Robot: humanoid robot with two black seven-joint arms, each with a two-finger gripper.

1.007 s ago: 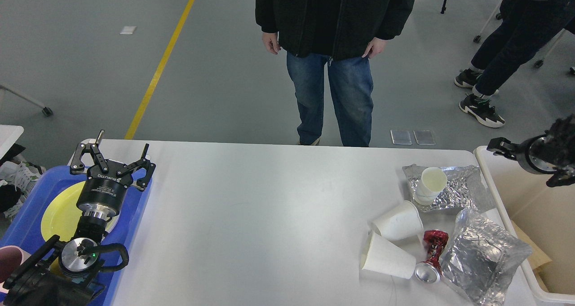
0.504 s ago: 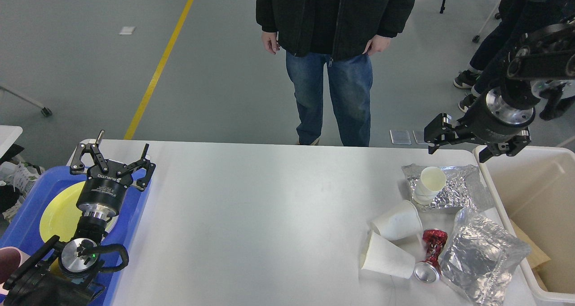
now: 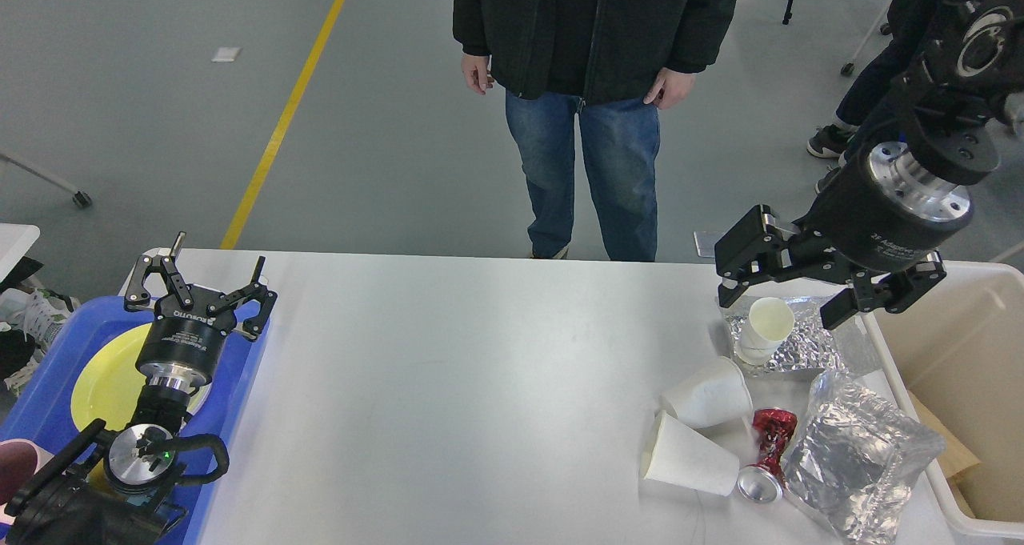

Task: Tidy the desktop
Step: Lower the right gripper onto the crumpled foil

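Right gripper: spread wide, empty, above upright cup
Left on desktop: cups, can, foil bags beneath it

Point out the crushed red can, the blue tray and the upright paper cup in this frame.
Crushed red can [image 3: 770,449], head view, on its dented red side.
Blue tray [image 3: 50,395], head view, on its bare blue floor left of the yellow plate.
Upright paper cup [image 3: 766,326], head view, just below its rim.
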